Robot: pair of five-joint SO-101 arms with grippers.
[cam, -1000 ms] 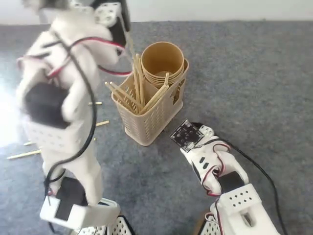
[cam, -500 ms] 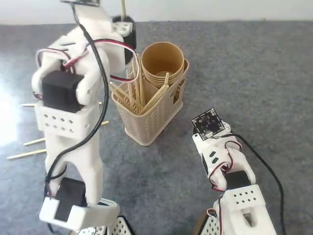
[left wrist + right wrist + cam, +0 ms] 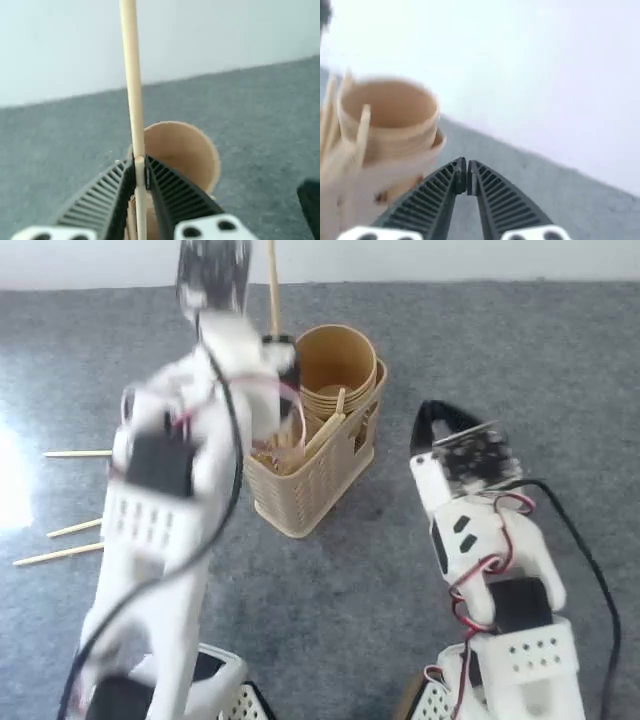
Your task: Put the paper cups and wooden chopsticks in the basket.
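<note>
The left pincer [image 3: 140, 172] pinches a wooden chopstick [image 3: 131, 75] near its lower end, holding it upright above the basket [image 3: 318, 480] in the upper centre of the high view. The paper cups [image 3: 338, 360], stacked, stand in the basket's upper end, with other chopsticks [image 3: 328, 425] leaning beside them. Three loose chopsticks [image 3: 76, 453] lie on the grey tabletop [image 3: 520, 340] near the left edge of the frame. The right pincer [image 3: 467, 179], pressed together and empty, hovers right of the basket, pointing toward the cups.
</note>
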